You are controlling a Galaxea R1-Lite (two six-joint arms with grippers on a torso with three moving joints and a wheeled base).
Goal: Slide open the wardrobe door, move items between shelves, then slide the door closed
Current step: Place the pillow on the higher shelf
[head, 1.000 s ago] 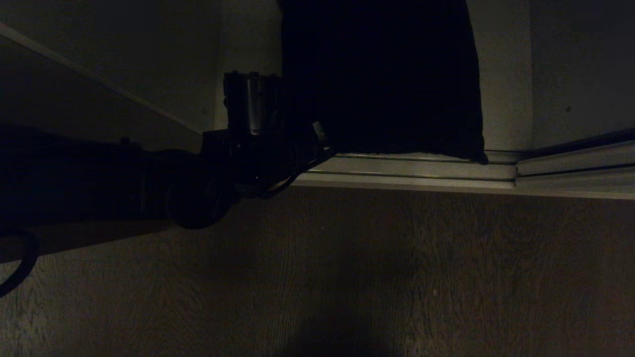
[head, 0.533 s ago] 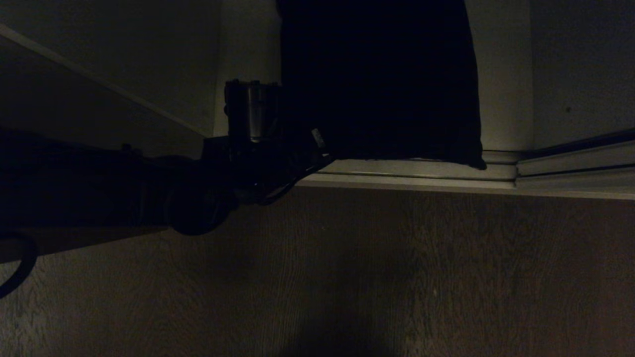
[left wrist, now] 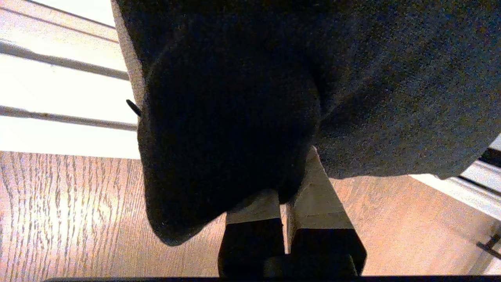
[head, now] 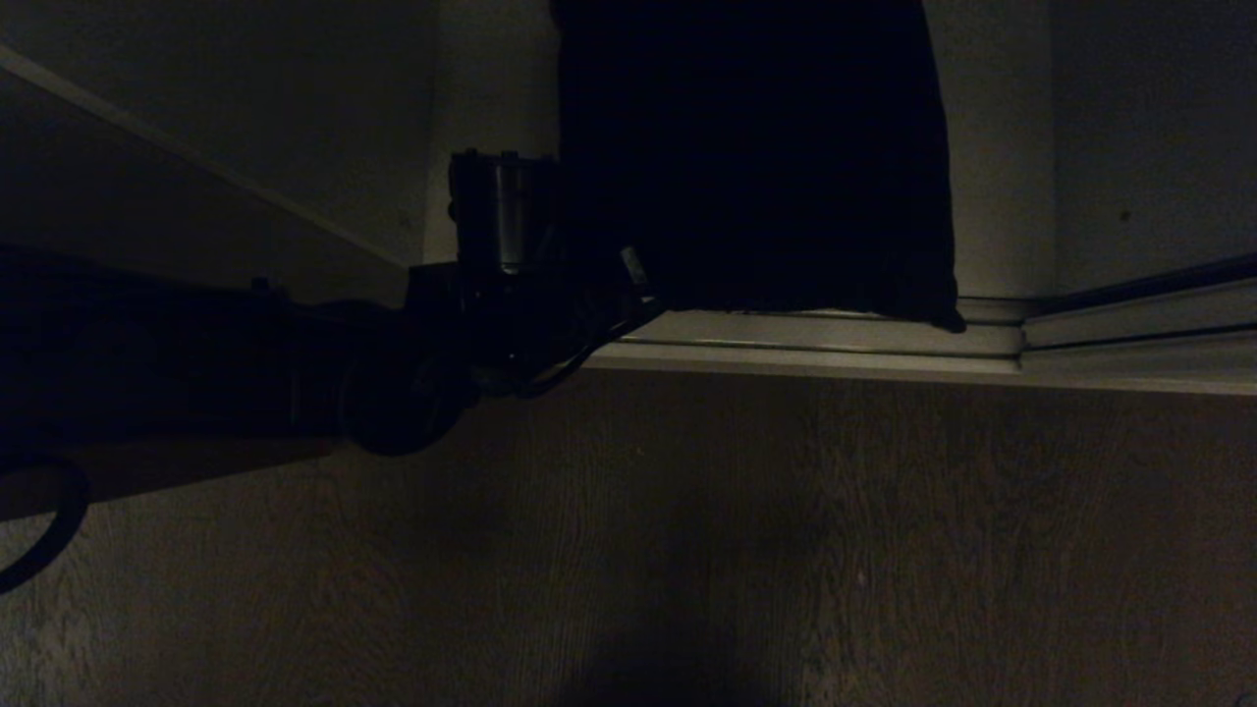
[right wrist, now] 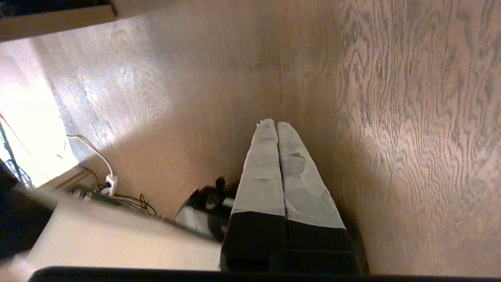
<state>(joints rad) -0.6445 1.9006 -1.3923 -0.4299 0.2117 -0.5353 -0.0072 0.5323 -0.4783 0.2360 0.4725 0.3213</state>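
Pinched on the black garment (left wrist: 235, 129), the left gripper (left wrist: 283, 207) holds it at twelve o'clock over the door track (head: 815, 339); a thin bite could slip. Right gripper (right wrist: 277, 125), shut, holds nothing.

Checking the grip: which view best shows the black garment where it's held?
The left wrist view: the left gripper is pinching the black garment. The head view shows it hanging dark; the right wrist view shows none.
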